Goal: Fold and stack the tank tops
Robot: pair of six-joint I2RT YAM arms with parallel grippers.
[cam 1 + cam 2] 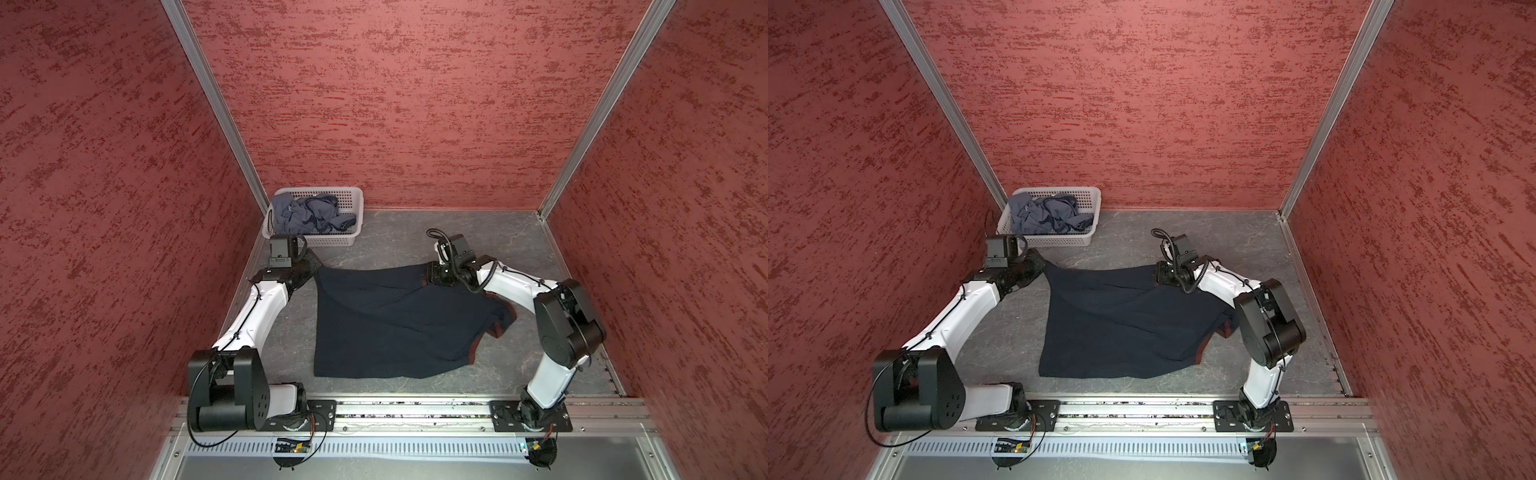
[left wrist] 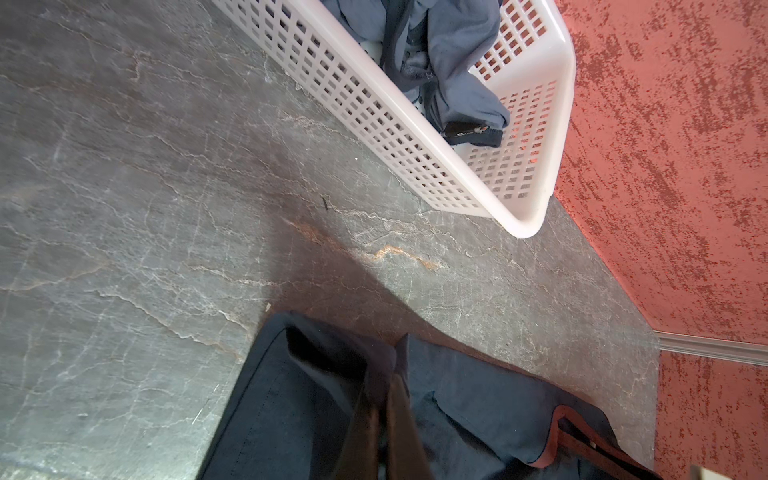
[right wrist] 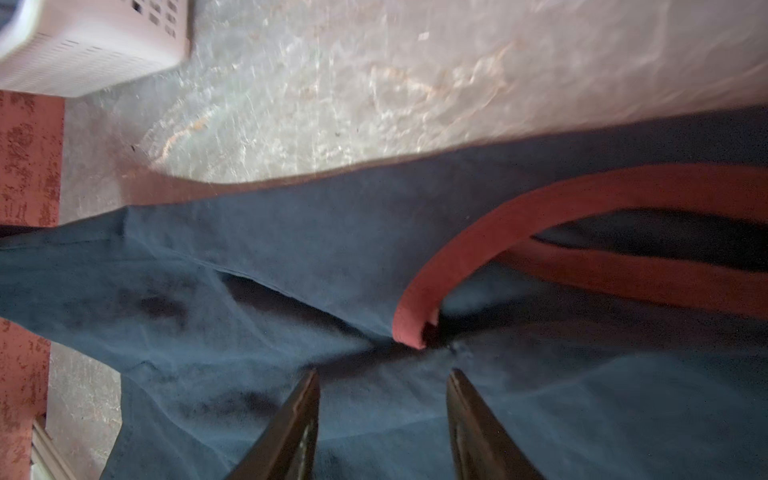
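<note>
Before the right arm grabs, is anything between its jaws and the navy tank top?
Nothing visible. The right gripper has its jaws apart right over the navy tank top, with only its own cloth between them.

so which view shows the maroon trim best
The right wrist view: the maroon trim runs close up as a broad curved band. Both top views show thin slivers; the left wrist view, a short stretch.

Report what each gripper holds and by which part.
Left gripper pinches the dark navy cloth tank top, maroon-trimmed, by a hem corner; right gripper, open, holds nothing.
</note>
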